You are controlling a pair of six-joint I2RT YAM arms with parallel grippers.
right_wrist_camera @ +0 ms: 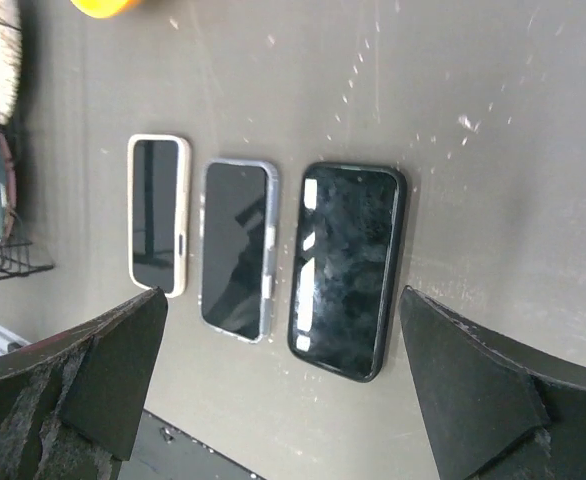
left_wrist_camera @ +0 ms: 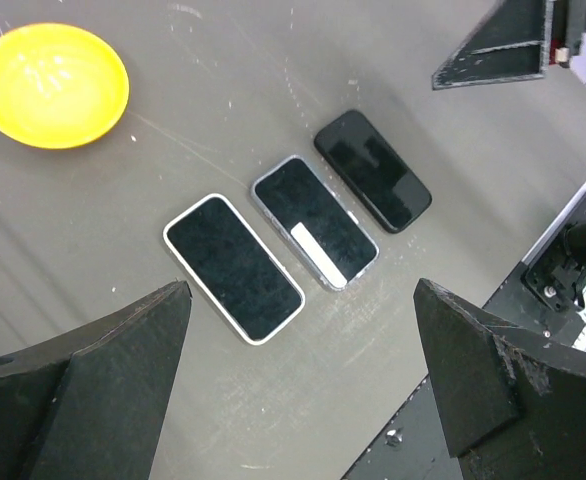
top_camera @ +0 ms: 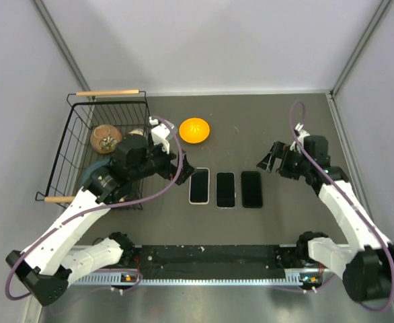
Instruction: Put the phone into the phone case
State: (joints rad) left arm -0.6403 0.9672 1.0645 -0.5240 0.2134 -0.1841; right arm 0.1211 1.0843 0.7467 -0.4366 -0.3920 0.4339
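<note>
Three phones lie screen up in a row on the table. The middle one is the phone (top_camera: pixel 225 189), black-screened, with a clear silvery rim around it that looks like the phone case (left_wrist_camera: pixel 325 276); the case's back is hidden. The phone also shows in the left wrist view (left_wrist_camera: pixel 313 222) and the right wrist view (right_wrist_camera: pixel 235 248). My left gripper (top_camera: pixel 180 161) is open and empty, up and left of the row (left_wrist_camera: pixel 303 288). My right gripper (top_camera: pixel 267 162) is open and empty, up and right of the row (right_wrist_camera: pixel 283 295).
A white-rimmed phone (top_camera: pixel 199 186) lies left of the middle one and a dark-edged phone (top_camera: pixel 251 188) right of it. A yellow bowl (top_camera: pixel 194 130) sits behind the row. A black wire basket (top_camera: pixel 83 134) with a brown bowl (top_camera: pixel 105 138) stands at the left.
</note>
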